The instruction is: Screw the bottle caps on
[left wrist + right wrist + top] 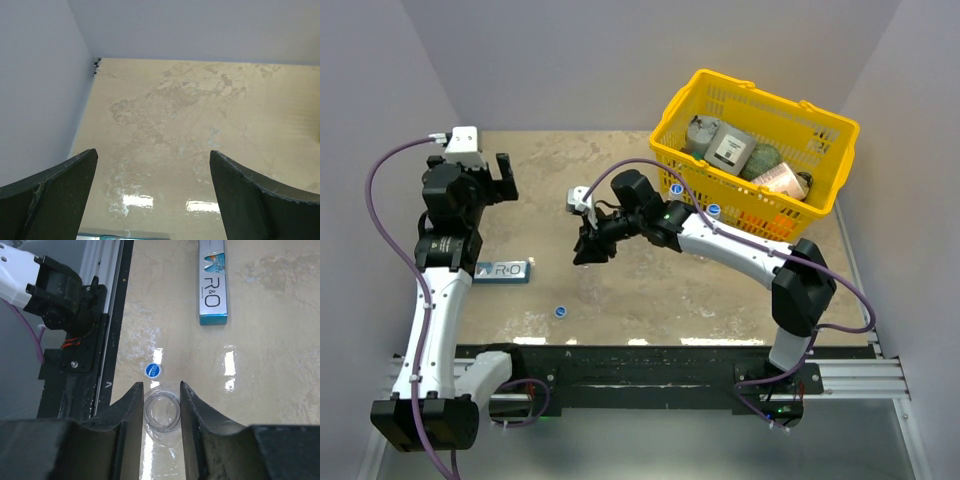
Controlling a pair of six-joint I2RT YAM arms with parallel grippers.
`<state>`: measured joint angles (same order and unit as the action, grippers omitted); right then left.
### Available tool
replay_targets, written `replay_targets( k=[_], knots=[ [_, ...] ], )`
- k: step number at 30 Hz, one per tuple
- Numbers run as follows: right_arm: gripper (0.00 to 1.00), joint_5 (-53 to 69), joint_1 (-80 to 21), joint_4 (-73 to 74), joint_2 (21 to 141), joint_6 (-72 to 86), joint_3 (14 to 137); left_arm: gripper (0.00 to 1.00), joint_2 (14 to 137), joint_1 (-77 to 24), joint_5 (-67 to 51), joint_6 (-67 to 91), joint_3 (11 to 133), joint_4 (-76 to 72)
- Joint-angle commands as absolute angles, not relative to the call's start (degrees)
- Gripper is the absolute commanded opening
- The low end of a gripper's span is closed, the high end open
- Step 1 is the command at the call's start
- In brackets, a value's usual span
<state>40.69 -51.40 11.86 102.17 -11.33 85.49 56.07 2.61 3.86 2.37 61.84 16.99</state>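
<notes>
In the right wrist view my right gripper is shut on the neck of a clear uncapped bottle, whose open mouth faces the camera between the two fingers. One blue bottle cap lies on the table just beyond the fingertips. From above, that cap sits near the front edge, and two more caps sit on standing bottles beside the basket. The right gripper partly hides the bottle in the top view. My left gripper stands open over bare table at the far left, its fingers holding nothing.
A blue-and-white flat packet lies near the left arm, also seen in the right wrist view as the packet. A yellow basket with grey cans and jars stands at the back right. The black base rail runs along the near edge.
</notes>
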Motion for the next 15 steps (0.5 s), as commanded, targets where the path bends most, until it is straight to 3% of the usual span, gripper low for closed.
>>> replay_targets(
  k=[1,8,15],
  knots=[
    [0.17,37.45,-51.59,10.37,100.9,-12.39,88.06,1.0,55.64,3.08,-6.66,0.8,59.69,14.51],
    [0.08,39.63,-48.17,18.27,96.33,-14.68,96.14,1.0,52.31,3.25,-35.98,-16.31,53.09,13.97],
    [0.05,46.14,-38.86,28.37,100.19,-13.27,112.3,1.0,49.83,3.25,-54.91,-36.12,50.71,28.64]
  ],
)
